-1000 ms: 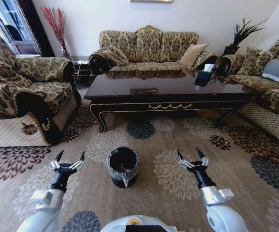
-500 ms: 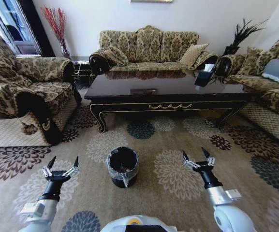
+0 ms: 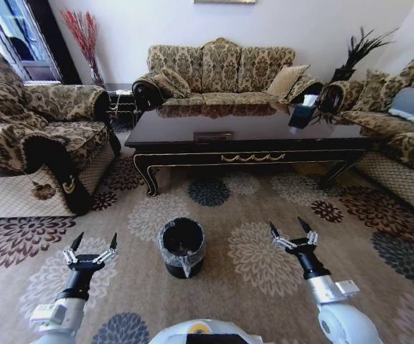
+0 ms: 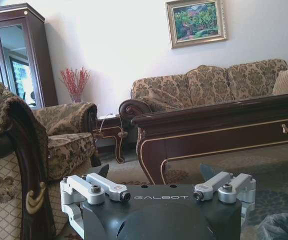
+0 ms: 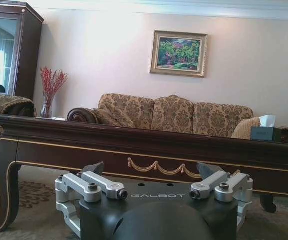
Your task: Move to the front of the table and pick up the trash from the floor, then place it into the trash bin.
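The dark glossy table point(image 3: 250, 136) stands across the room ahead, and its carved leg and apron show close in the left wrist view point(image 4: 223, 130) and the right wrist view point(image 5: 134, 145). The black trash bin point(image 3: 182, 247) with its clear liner stands on the floral carpet floor point(image 3: 250, 287) between my arms. My left gripper point(image 3: 95, 239) hangs open and holds nothing to the bin's left. My right gripper point(image 3: 287, 226) is open and holds nothing to the bin's right. The bin's liner edge point(image 4: 283, 227) shows in the left wrist view. The trash is out of view.
An armchair point(image 3: 41, 143) stands on the left, a sofa point(image 3: 221, 72) behind the table and another sofa point(image 3: 400, 122) on the right. A tissue box point(image 3: 303, 107) sits on the table's right end. Open carpet lies between the table and me.
My left arm has drawn back toward me since a second ago, the left gripper also shifting leftward away from the bin. Both grippers stay open. In the last half second almost nothing moved.
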### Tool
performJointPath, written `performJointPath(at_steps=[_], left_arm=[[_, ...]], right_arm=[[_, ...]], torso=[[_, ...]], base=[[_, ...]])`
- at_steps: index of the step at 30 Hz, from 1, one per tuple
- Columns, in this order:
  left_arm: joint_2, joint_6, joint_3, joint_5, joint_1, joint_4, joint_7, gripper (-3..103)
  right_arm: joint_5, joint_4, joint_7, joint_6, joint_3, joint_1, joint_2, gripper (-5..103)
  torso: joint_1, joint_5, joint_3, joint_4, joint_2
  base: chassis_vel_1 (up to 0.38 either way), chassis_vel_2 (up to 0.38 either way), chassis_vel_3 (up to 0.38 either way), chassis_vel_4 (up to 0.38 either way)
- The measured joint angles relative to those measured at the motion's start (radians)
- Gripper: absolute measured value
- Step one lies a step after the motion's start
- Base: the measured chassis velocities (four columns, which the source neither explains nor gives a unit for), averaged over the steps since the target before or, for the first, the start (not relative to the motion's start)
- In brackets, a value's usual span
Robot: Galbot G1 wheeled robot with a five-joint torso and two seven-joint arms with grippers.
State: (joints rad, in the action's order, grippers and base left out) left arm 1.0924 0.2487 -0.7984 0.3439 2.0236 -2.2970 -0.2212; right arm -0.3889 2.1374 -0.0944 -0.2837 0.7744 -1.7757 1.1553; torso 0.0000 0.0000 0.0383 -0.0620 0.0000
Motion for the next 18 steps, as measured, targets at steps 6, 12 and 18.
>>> performJointPath(at_steps=[6,12,18], left_arm=[[0.000,-0.001,0.001,0.001,-0.001,0.000,-0.001,100],[0.000,-0.002,0.001,0.001,-0.001,0.001,-0.001,100],[-0.001,-0.003,0.001,0.002,-0.002,0.001,-0.002,100]], right_arm=[[0.000,0.001,0.000,0.001,0.000,0.000,0.000,100],[0.000,0.001,0.000,0.001,-0.001,0.000,0.000,100],[0.000,0.001,0.000,0.002,-0.001,0.000,0.000,100]], torso=[[0.000,0.0000,0.000,0.0000,0.000],[0.000,0.0000,0.000,0.0000,0.000],[0.000,0.0000,0.000,0.0000,0.000]], base=[[0.000,0.000,0.000,0.000],[0.000,0.000,0.000,0.000],[0.009,-0.009,-0.007,0.014]])
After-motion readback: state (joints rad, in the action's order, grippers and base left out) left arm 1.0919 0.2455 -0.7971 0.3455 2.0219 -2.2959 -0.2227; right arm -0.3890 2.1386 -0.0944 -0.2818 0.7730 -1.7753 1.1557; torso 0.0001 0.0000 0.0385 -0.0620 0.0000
